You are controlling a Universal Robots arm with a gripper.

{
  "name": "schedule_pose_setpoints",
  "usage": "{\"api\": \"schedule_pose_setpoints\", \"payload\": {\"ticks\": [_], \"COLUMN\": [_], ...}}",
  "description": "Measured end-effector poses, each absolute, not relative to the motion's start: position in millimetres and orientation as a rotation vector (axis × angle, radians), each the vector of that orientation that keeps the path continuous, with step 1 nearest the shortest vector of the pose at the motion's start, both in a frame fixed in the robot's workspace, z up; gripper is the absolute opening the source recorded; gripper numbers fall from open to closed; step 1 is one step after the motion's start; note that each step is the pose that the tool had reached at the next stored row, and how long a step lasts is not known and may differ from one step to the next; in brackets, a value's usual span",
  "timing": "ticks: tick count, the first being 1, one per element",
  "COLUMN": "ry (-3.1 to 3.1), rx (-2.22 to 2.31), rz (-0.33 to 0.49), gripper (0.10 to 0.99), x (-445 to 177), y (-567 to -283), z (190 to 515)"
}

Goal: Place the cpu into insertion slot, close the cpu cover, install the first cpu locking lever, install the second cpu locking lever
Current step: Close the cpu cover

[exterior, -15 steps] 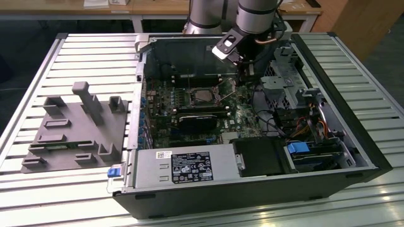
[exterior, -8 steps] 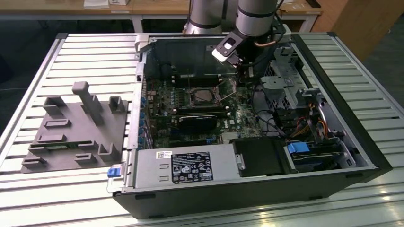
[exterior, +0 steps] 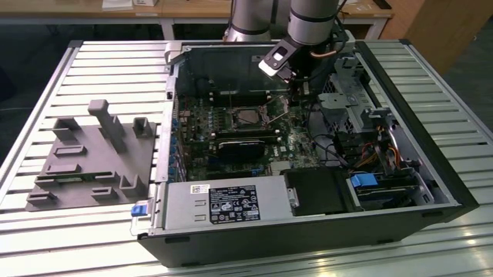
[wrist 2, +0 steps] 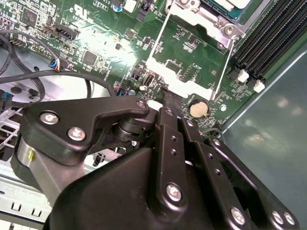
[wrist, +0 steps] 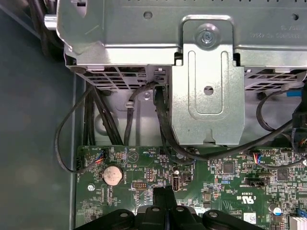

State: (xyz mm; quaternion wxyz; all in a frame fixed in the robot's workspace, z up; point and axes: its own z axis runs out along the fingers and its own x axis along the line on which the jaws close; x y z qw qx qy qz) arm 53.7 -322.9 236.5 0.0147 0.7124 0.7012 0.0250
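Gripper (wrist 2: 167,98) (wrist: 164,194) up close in both wrist views, jaws clenched together, tips at the free edge of the cover (wrist 2: 180,76); I can't tell if they pinch it. Cover stands tilted up, open, over the green board (wrist 2: 105,48). Chip (wrist 2: 230,4) sits in the socket (wrist 2: 206,19) beyond it, beside the memory slots (wrist 2: 268,43). Coin battery (wrist 2: 198,109) just beside the tips.

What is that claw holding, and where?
Cannot be told. The black gripper meets the edge of the silvery square metal cover frame, but any pinch is hidden.
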Motion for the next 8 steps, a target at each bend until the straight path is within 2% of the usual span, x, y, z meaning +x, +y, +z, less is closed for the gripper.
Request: {"api": "schedule_pose_setpoints", "payload": {"ticks": [8], "ry": [2.192], "rx": [2.227], "rz": [0.059], "gripper": [0.106], "x": [53.9], "y": [-322.9], "z": [236.3]}}
